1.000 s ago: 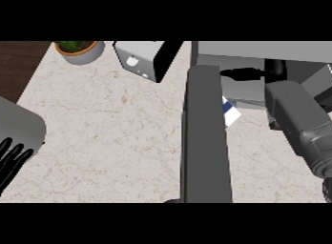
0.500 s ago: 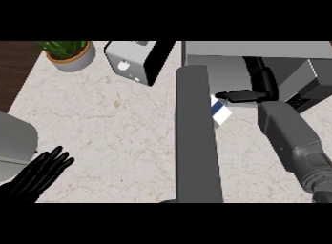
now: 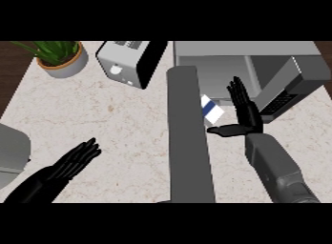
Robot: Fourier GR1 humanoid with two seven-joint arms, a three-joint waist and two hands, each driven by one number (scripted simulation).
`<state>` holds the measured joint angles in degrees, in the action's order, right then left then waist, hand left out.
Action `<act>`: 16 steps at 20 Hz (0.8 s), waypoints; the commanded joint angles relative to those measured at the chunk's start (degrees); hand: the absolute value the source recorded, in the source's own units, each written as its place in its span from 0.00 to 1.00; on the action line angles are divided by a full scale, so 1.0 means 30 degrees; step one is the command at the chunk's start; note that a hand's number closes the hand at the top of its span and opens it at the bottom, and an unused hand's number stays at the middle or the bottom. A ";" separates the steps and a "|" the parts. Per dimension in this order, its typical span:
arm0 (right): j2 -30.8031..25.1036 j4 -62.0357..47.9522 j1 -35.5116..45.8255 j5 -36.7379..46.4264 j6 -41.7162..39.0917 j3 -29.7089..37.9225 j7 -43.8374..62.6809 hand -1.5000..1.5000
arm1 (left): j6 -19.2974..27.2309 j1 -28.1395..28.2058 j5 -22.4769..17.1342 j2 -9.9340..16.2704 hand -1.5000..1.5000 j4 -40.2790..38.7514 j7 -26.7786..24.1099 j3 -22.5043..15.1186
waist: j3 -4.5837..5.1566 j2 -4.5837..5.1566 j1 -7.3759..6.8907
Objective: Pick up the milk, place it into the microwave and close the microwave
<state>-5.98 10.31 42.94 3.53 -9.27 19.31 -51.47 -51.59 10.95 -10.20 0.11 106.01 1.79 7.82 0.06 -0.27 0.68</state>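
Now: right hand (image 3: 243,114) is released, fingers straight and pointing away from the robot, thumb out to the left, holding nothing. The milk (image 3: 212,108) stands just left of that hand at the mouth of the microwave (image 3: 267,62), close by the thumb but, as far as I can tell, not touched. Only its white face with a blue band shows; the rest is hidden behind the microwave door (image 3: 190,138), so I cannot tell how deep inside it sits.

Key relation: the door stands open, seen edge-on as a long grey slab whose long axis runs from the oven front toward the robot. It lies between the two hands. The right hand is on the cavity side, next to the carton; the left hand (image 3: 74,162) is on the outer side, well apart, low over the tabletop (image 3: 105,119), fingers extended, also released. Judgement: the left hand is better placed to push the door shut, once the right arm is out of the opening.

Versus 0.5 s ago: the right hand has drawn back toward the robot; the left hand has advanced further onto the tabletop.

Plant (image 3: 56,55) and toaster (image 3: 130,62) are at the far left, uninvolved.
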 commanded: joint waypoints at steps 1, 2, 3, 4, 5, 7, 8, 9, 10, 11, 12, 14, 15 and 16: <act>0.0759 0.0825 -0.2302 0.0542 0.0428 -0.0943 -0.0453 0.00 | 0.0990 -0.0587 0.2365 -0.0035 1.00 -0.1278 -0.1940 -0.1275 | 0.0042 -0.0192 0.0490; 0.0455 0.1194 -0.3032 0.0483 -0.0269 -0.1026 -0.0624 0.00 | 0.1495 -0.0077 0.1531 -0.0035 1.00 -0.0724 -0.1063 -0.1809 | 0.0047 -0.0302 0.0720; -0.0054 0.1649 -0.3309 0.0338 0.0237 -0.0912 -0.0378 0.00 | 0.2255 -0.1017 0.2598 -0.0035 1.00 -0.1708 -0.1664 -0.2255 | 0.0039 -0.0181 0.0573; -0.0098 0.1702 -0.4593 0.0516 -0.0136 -0.1151 -0.0997 0.00 | 0.1521 -0.0566 0.2793 -0.0036 1.00 -0.1795 -0.2806 -0.1763 | 0.0049 -0.0208 0.0609; 0.0249 0.2181 -0.4525 0.0506 0.0283 -0.1261 -0.0560 0.00 | 0.1799 -0.2190 0.3100 -0.0036 1.00 -0.2712 -0.1873 -0.1068 | 0.0068 -0.0254 0.0949; 0.0822 0.2923 -0.6391 0.0828 0.0670 -0.1789 -0.1463 0.00 | 0.2023 -0.2792 0.3626 -0.0036 1.00 -0.3208 -0.2179 -0.1353 | 0.0058 -0.0187 0.0831; -0.0259 0.3920 -0.6005 0.0347 -0.0181 -0.1551 -0.0275 0.00 | 0.2932 -0.2511 0.5229 -0.0036 1.00 -0.3813 -0.3898 -0.2990 | 0.0051 -0.0135 0.0560; -0.0104 0.3947 -0.7788 0.0642 -0.0122 -0.1815 -0.1627 0.00 | 0.2897 -0.2264 0.4950 -0.0036 1.00 -0.3733 -0.3076 -0.2654 | 0.0067 -0.0211 0.0903; 0.0034 0.4650 -0.8169 0.0465 0.0022 -0.1822 -0.1138 0.00 | 0.2460 -0.2543 0.5312 -0.0032 1.00 -0.4060 -0.3346 -0.2480 | 0.0079 -0.0228 0.0923; -0.0760 0.5343 -0.8471 0.0184 -0.0719 -0.1644 -0.1233 0.00 | 0.3606 -0.2946 0.5955 -0.0036 1.00 -0.4489 -0.3703 -0.3057 | 0.0084 -0.0218 0.1015; -0.0579 0.5778 -0.8905 0.0027 -0.0566 -0.1588 -0.1139 0.00 | 0.3794 -0.3537 0.5938 -0.0037 1.00 -0.5267 -0.3676 -0.3379 | 0.0104 -0.0225 0.1290; -0.1186 0.7125 -1.0780 -0.0372 -0.1857 -0.1624 -0.1474 0.00 | 0.3261 -0.3732 0.6877 -0.0011 1.00 -0.5744 -0.4234 -0.3507 | 0.0085 -0.0166 0.1086; -0.1007 0.7983 -1.1591 -0.0369 -0.1535 -0.1790 -0.1455 0.00 | 0.3498 -0.3906 0.7495 -0.0035 1.00 -0.5536 -0.4504 -0.3946 | 0.0085 -0.0177 0.1013; -0.0799 0.8648 -1.2125 -0.0656 -0.1698 -0.1764 -0.1292 0.00 | 0.4099 -0.4008 0.7978 -0.0035 1.00 -0.6210 -0.4908 -0.4582 | 0.0100 -0.0171 0.1134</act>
<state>-7.94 29.86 13.72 3.10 -11.17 14.30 -53.87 -41.83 1.18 8.98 0.08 91.20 -10.13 -2.54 0.31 -0.83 3.67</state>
